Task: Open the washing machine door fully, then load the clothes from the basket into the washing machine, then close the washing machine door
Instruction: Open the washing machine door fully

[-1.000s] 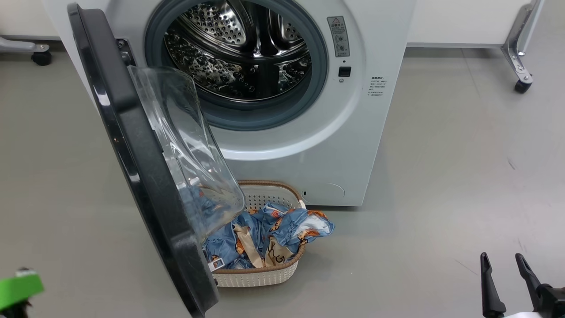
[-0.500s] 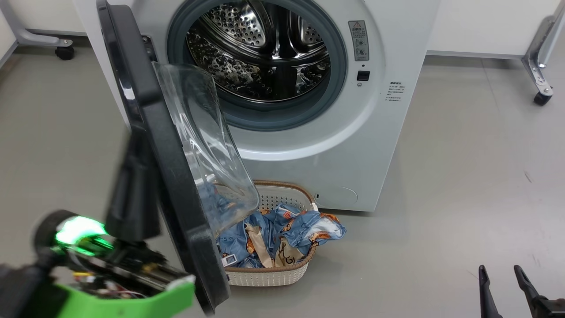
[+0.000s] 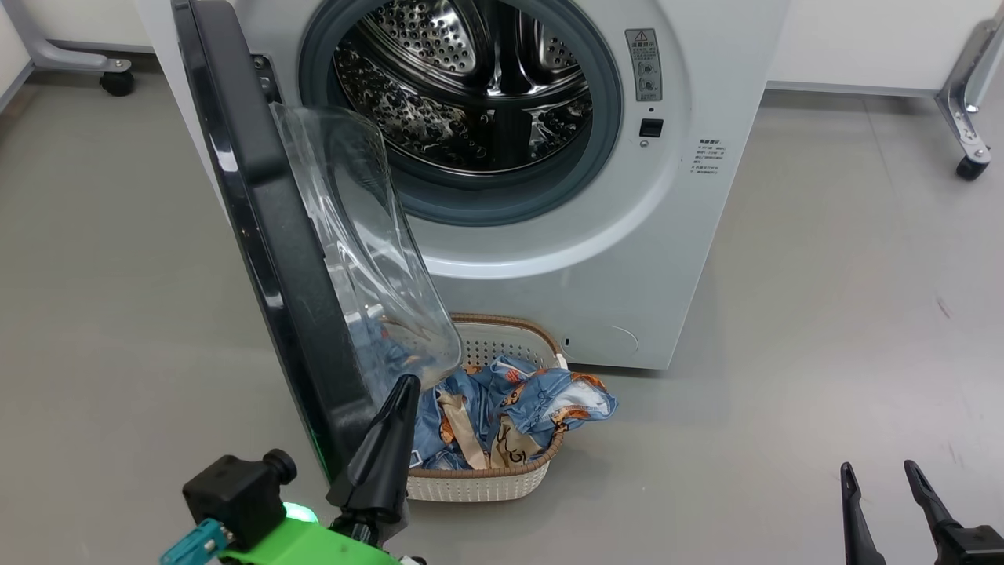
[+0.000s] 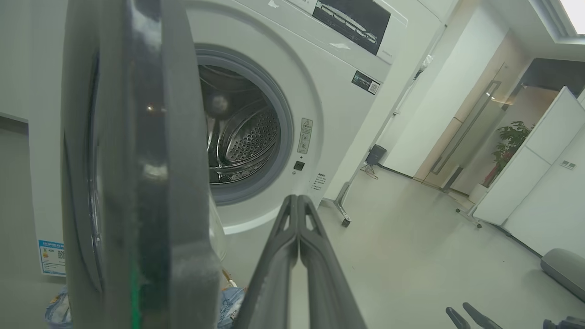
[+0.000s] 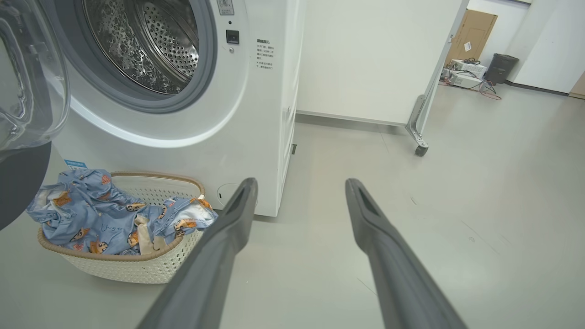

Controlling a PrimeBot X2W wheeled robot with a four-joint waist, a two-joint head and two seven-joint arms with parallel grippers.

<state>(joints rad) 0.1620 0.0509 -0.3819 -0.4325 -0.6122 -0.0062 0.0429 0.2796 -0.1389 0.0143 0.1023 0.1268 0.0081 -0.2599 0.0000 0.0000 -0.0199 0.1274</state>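
Jaws clenched, empty, on my left gripper (image 3: 406, 386) beside the open washing machine door (image 3: 259, 235); my right gripper (image 3: 877, 471) is released. Head view: the door hides part of the basket (image 3: 514, 323) of clothes (image 3: 518, 400); right wrist view shows more.

Bright, even light falls from a ceiling panel (image 4: 571, 9), leaving soft shadows on the floor (image 3: 823, 314). Glare flecks the steel drum (image 3: 439, 118); up close, the washing machine door (image 4: 137, 183) is blurred and bowed.

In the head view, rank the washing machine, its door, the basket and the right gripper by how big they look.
1. washing machine
2. washing machine door, enlarged by being nearer the camera
3. basket
4. right gripper, cut off at the frame edge
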